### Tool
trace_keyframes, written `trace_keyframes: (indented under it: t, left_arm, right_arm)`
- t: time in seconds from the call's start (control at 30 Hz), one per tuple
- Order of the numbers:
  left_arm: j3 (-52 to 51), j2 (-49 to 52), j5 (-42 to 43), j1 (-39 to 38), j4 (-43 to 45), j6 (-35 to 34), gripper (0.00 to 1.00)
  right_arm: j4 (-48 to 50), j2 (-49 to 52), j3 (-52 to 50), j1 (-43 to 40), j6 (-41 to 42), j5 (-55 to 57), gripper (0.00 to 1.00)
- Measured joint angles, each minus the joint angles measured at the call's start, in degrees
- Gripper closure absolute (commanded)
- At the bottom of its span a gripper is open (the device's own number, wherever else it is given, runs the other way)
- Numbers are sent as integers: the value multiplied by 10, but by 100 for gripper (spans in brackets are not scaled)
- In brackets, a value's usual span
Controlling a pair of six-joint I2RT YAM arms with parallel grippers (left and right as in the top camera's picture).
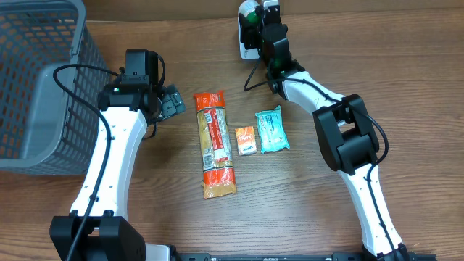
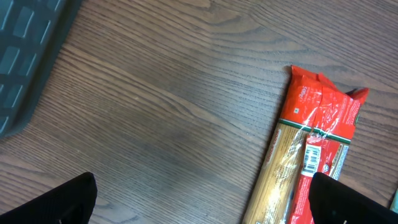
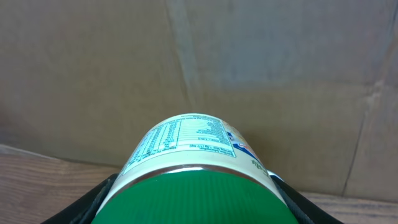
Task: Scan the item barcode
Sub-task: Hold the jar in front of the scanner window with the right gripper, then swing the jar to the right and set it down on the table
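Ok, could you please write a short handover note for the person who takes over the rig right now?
Left fingers: open, empty, over the wooden table beside the long red-orange spaghetti packet.
Right fingers: shut on the green-lidded white can, held up at the far edge.
Also on the table: small orange packet, teal tissue pack; grey mesh basket on the left.
Done: can picked up.
Left: can's scan not confirmed; three items still lie on the table.

Soft even light, faint shadows (near end of can [image 3: 186, 144] blurred).
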Motion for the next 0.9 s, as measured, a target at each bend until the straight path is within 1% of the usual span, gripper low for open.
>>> trace_keyframes:
  t: [0.23, 0.3, 0.4, 0.53, 0.63, 0.73, 0.8, 0.9]
  left_arm:
    - [0, 0, 0, 0, 0, 0, 0]
    - [0, 0, 0, 0, 0, 0, 0]
    - [0, 0, 0, 0, 0, 0, 0]
    - [0, 0, 0, 0, 0, 0, 0]
    - [0, 0, 0, 0, 0, 0, 0]
    - [0, 0, 0, 0, 0, 0, 0]
    - [0, 0, 0, 0, 0, 0, 0]
    - [0, 0, 0, 0, 0, 0, 0]
  right_arm:
    - [74, 13, 0, 0, -6, 0, 79]
    - [79, 12, 0, 0, -9, 0, 80]
    - [53, 11, 0, -2, -10, 0, 80]
    - [-9, -3, 0, -6, -13, 0, 80]
    - [-81, -40, 0, -10, -12, -1, 80]
    - [-202, -110, 0, -16, -13, 0, 80]
    - [-262, -151, 0, -19, -13, 0, 81]
    - [-399, -231, 0, -24, -13, 1, 83]
